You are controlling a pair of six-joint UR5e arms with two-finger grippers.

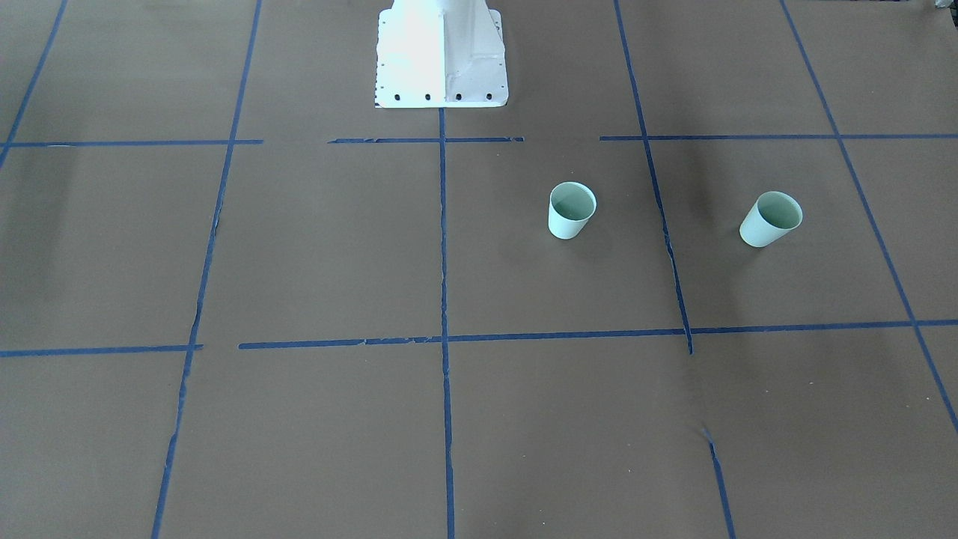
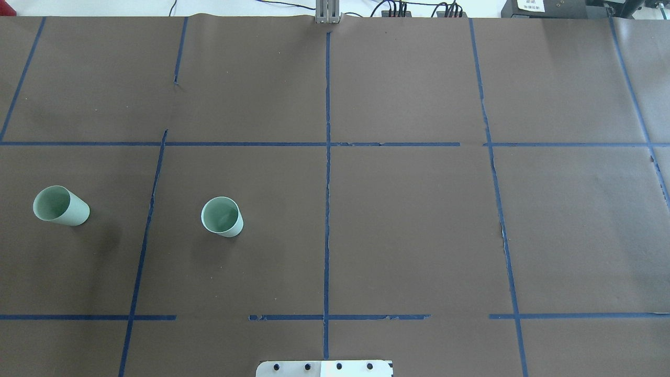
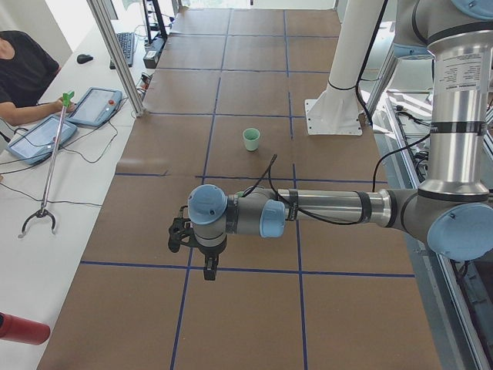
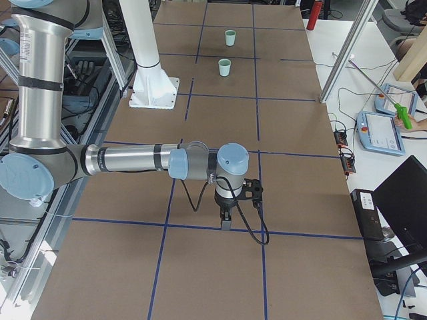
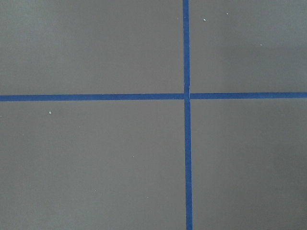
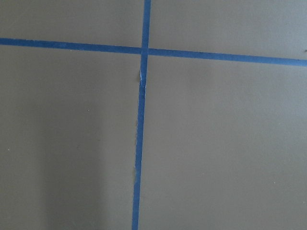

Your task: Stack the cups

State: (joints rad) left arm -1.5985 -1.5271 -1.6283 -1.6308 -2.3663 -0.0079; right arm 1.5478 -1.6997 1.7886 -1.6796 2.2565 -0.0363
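left gripper (image 3: 209, 270): side view only, too small to read the jaws
right gripper (image 4: 226, 223): same deal
robot base (image 1: 441, 56): chopped off by the frame
left-edge cup (image 2: 60, 206): hidden in the left-end view

Robotics laboratory. Indicated by: long table (image 2: 419, 235) papered brown and gridded with blue tape (image 2: 327, 209); white robot pedestal (image 4: 148, 73) bolted on; teach pendants (image 3: 96, 105) cabled on a side bench (image 3: 46, 254); aluminium framing (image 3: 115, 54); seated operator (image 3: 23, 73).

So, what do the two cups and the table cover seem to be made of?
The inner cup and the outer cup: probably plastic, possibly coated paper; smooth mint walls. The table cover: apparently matte brown paper, torn along the blue tape.
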